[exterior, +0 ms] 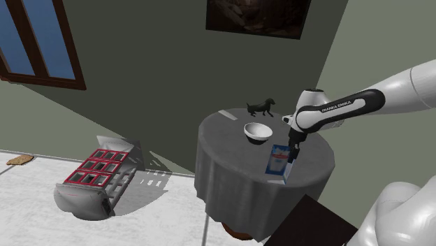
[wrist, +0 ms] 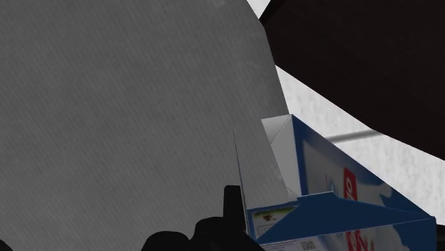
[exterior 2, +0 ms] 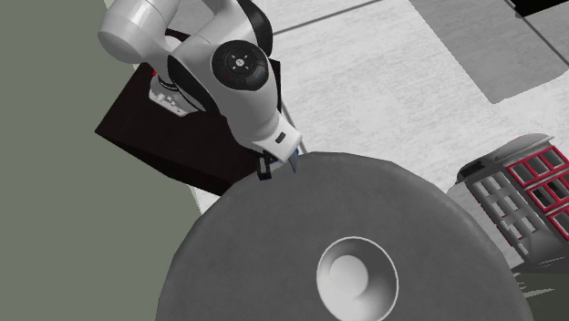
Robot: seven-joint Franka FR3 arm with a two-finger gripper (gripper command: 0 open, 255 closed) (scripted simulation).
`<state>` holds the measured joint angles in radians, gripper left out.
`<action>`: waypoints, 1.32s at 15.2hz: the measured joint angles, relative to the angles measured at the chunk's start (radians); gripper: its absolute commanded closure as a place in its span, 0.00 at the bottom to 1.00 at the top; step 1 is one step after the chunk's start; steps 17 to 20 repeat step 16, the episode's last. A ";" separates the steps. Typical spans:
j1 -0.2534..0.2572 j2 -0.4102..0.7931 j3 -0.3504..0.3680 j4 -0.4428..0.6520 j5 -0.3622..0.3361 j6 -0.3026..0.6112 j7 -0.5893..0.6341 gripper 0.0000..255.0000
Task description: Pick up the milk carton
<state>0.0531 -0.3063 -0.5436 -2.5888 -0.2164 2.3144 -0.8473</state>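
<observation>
A round table draped in a grey cloth (exterior: pixel 223 133) fills the centre of the shoulder view, standing in a corner of grey-green walls. The white arm with dark joints (exterior: pixel 349 106) comes in from the right edge and bends down over the table's right side. Its dark box-shaped stand (exterior: pixel 314 223) sits at the lower right, just beside the table's edge. On the pale floor at the lower left lies a white rounded unit with a red-framed grid of compartments (exterior: pixel 94 178), tipped on its side and well apart from the table. A brown-framed window with blue panes (exterior: pixel 38 42) is at the upper left, and a dark framed picture (exterior: pixel 257 15) hangs at the top centre.

The blue and white milk carton (exterior: pixel 277 162) stands upright near the table's lower right rim, on the side nearest the stand. The black gripper (exterior: pixel 294 152) is down at the carton's top right corner; in the wrist view the carton's folded top lies right against it. Whether the gripper is apart or clamped on the carton cannot be told.

A white round bowl (exterior: pixel 257 131) sits near the carton, to its upper left, with bare cloth between them. A small black dog figurine (exterior: pixel 260 106) stands behind the bowl at the table's far rim. A small flat brown object (exterior: pixel 19 159) lies on the floor at the far left.
</observation>
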 measured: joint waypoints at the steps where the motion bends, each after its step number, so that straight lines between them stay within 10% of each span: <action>1: -0.001 -0.006 0.002 0.001 -0.002 -0.008 0.003 1.00; 20: -0.013 -0.122 0.051 0.106 -0.014 -0.227 0.025 1.00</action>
